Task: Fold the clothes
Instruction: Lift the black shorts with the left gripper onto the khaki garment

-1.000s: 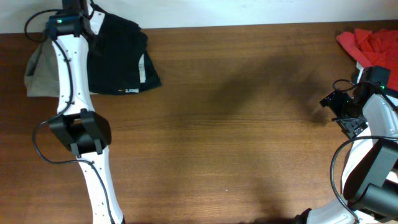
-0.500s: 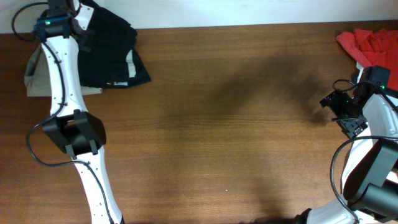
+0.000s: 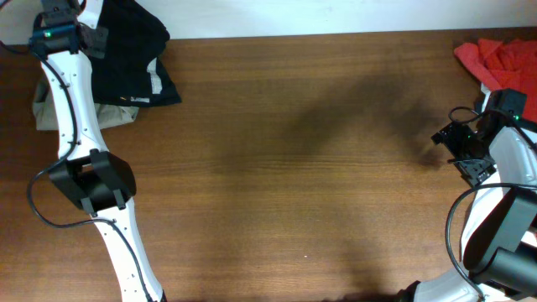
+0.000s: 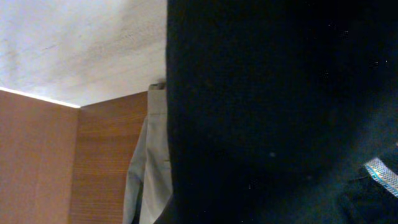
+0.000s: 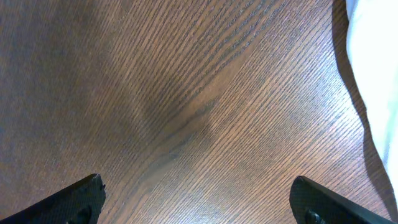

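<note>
left gripper at black shorts, grip hidden; right gripper splayed wide. best lay them squarely on khaki shorts.

Soft, even light leaves faint shadows on the table; the black shorts loom dark and blurred.

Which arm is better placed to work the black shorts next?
Left. The left arm is at the black shorts, cloth filling its wrist view; the right gripper is open over bare table, far across.
</note>
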